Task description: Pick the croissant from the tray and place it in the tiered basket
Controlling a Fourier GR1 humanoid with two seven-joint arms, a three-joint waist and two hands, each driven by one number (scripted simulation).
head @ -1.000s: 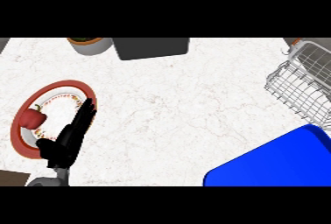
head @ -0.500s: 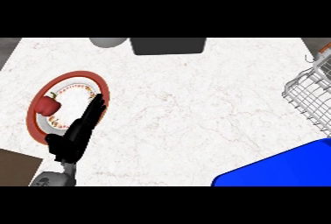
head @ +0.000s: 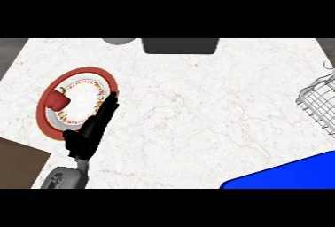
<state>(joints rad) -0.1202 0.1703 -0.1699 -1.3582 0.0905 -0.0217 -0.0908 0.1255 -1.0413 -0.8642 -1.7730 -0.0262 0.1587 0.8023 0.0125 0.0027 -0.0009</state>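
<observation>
The left hand [head: 91, 128] lay over the lower right part of a round plate [head: 98, 73] with a red rim, at the left of the white marble counter [head: 196, 111]; its black fingers [head: 108, 103] ran straight and close together, pointing up and slightly right along the plate's right edge, with nothing held between them. The grey forearm [head: 65, 177] came in from the lower left edge of the view, beside a brown surface [head: 20, 162] at the counter's corner. On the plate's left side sat a red fruit [head: 57, 100] with a small dark stem — apart from the fingers, which covered the opposite side; a ring of small coloured marks ran round the plate's white centre.

No croissant could be made out anywhere in the view; whether one sat under the hand could not be told. A wire basket [head: 321, 104] showed only in part at the right edge, well apart from the plate and the hand; a blue object [head: 288, 175] filled the lower right corner below it. At the counter's far edge stood a dark grey box-like shape [head: 180, 45] and, just to its left, a part of a grey round item [head: 119, 41] — both cut off by the top of the view. The right hand did not show.
</observation>
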